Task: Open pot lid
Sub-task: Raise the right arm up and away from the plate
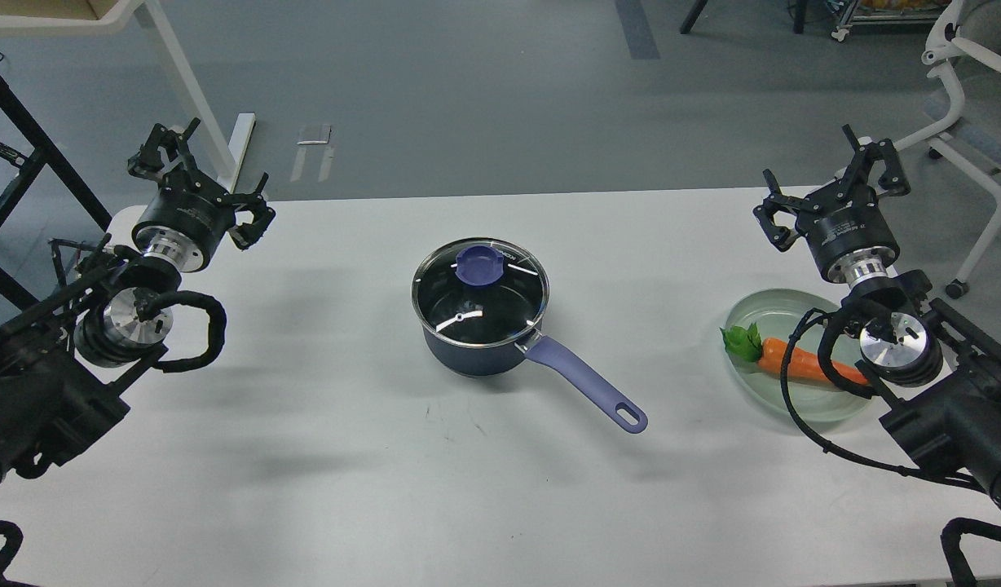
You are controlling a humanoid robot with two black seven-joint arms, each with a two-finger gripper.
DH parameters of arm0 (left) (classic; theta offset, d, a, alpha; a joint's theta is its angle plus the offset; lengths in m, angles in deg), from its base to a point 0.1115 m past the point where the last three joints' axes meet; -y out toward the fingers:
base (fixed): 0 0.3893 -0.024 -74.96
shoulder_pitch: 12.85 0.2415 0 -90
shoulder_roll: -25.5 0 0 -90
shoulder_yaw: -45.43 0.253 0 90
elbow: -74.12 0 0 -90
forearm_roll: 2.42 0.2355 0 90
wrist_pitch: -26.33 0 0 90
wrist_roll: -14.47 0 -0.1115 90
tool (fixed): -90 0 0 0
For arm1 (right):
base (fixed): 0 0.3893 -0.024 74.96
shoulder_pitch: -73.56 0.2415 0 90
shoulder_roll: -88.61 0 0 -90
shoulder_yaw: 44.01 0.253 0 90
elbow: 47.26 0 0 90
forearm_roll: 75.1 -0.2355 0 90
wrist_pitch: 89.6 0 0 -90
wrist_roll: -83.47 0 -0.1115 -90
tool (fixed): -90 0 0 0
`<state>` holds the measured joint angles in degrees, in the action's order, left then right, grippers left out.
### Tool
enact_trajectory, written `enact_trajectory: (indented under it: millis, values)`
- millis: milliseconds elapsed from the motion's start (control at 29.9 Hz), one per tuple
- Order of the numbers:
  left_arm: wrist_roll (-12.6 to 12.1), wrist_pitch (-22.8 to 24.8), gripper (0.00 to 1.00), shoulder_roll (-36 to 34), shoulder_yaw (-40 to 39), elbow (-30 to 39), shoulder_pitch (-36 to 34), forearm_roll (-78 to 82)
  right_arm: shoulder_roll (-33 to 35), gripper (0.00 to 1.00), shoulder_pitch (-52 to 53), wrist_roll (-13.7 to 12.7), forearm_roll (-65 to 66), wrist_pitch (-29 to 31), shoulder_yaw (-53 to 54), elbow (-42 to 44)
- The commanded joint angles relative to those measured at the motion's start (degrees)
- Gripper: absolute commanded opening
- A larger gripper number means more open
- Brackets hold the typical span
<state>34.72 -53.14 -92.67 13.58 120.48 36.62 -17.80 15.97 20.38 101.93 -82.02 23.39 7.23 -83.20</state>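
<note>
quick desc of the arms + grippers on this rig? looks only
Both arms are black, with bare silver metal joint caps and loose black cables looping outside the links. The left gripper and right gripper are black two-finger units on round black bodies with small white lettering, each mounted on a silver wrist ring.

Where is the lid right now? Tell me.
In the head view, the lid sits closed on the pot at the table's centre, between both grippers, left of the plate.

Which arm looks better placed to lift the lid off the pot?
Probably the left. The lid sits on the pot, both grippers open and clear. The pot's handle sticks out toward the right gripper; the left gripper has an unobstructed path.
</note>
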Motion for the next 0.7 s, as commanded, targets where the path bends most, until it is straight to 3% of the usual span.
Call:
enact_trajectory:
  millis: [0, 401, 669]
  values:
    - [0.3, -0.1, 1.00, 0.0, 0.3, 0.3, -0.2, 2.0, -0.1, 1.00, -0.2, 0.2, 0.0, -0.1, 0.0, 0.0]
    - [0.7, -3.2, 1.00, -0.2, 0.0, 0.3, -1.0, 4.5, 2.2, 1.00, 0.6, -0.4, 0.1, -0.4, -1.0, -2.2]
    - [0.1, -3.2, 1.00, -2.9, 0.6, 0.3, -2.9, 4.5, 11.3, 1.00, 4.3, -0.4, 0.7, -0.6, -8.7, -8.1]
